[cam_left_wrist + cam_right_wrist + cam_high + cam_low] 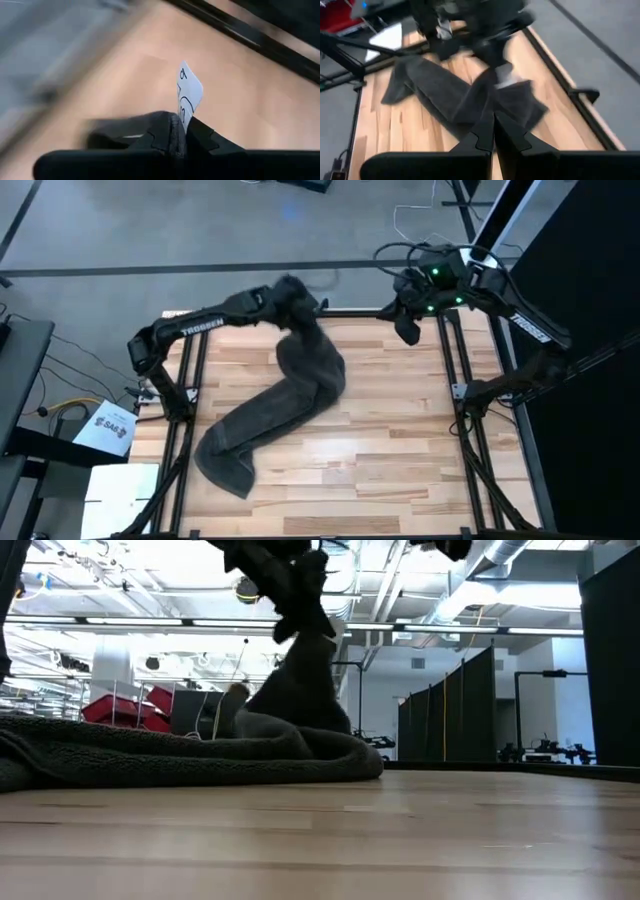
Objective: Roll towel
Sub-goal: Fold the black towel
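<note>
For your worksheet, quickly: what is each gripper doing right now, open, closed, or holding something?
Left gripper: closed on the towel, lifting one end above the table's far edge.
Right gripper: closed, holding nothing, raised near the far right corner.

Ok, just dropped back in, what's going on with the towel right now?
The left gripper is shut on one end of the towel and holds it lifted near the table's far edge. The rest of the cloth trails diagonally across the wood toward the near left corner, bunched and twisted, not rolled. In the left wrist view, its white tag sticks up between the fingers. The right gripper hangs shut and empty above the far right corner.
</note>
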Tool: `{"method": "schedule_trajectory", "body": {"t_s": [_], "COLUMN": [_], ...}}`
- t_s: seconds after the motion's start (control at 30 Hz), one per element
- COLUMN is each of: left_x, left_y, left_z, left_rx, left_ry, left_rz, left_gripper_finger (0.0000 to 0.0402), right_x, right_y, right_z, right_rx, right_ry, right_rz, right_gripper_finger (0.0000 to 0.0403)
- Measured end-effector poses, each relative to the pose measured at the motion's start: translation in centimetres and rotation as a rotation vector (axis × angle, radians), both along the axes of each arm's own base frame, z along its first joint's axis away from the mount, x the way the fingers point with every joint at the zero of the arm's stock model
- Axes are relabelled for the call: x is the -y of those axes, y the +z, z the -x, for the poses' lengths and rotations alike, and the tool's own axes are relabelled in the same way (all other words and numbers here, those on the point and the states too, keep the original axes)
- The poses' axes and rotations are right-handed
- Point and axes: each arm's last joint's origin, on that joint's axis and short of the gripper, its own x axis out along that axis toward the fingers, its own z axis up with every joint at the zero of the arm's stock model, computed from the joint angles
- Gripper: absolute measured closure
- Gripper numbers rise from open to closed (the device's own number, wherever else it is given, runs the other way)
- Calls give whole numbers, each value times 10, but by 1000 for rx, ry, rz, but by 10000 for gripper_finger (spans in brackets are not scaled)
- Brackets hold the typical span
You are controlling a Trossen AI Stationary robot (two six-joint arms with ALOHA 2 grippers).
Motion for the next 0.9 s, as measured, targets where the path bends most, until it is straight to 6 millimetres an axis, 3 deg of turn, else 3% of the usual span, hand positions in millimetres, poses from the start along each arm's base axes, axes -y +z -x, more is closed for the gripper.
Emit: {"method": "schedule_trajectory", "body": {"t_s": [0.1,0.2,0.3,0.47,0.6,0.8,0.9], "left_x": [35,61,86,127,150,165,167], "left_y": [-26,-51,-78,-112,-123,-123,-123], "left_z": [2,5,9,13,14,13,13], "left_rx": [-270,-499,-580,-620,-612,-603,-607], "left_ry": [-191,-263,-294,-306,-294,-260,-235], "left_rz": [-6,-24,-3,24,28,45,59], "left_gripper_finger": [384,384,384,384,384,384,384], "right_x": [-5,-2,8,38,69,112,127], "right_y": [-15,-44,-82,-124,-169,-236,-255], "right_z": [1,-8,-27,-60,-95,-147,-173], "right_rx": [-57,-101,-119,-66,-82,-108,-113], "right_ry": [16,25,39,41,38,118,153], "right_rz": [-28,-52,-38,33,12,-62,-53], "right_gripper_finger": [403,402,395,359,322,284,267]}}
